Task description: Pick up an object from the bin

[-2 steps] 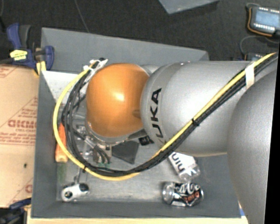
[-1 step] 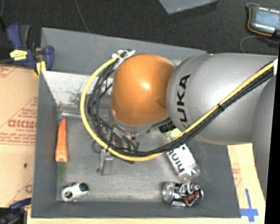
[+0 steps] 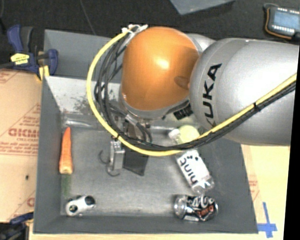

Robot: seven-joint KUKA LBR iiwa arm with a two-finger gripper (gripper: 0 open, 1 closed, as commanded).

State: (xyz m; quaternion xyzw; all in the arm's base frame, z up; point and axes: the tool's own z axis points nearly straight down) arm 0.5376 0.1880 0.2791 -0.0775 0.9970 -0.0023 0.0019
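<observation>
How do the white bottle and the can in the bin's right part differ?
The bottle is white with dark lettering; the can is dark and shiny with red patches. The bottle looks intact, the can is crushed. The bottle lies slantwise, the can lies along the near wall. Both lie on the floor of the bin, clear of the gripper.

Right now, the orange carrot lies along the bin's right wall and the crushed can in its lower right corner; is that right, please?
No: the camera view shows the orange carrot along the bin's left wall; the crushed can is in its lower right corner.
</observation>
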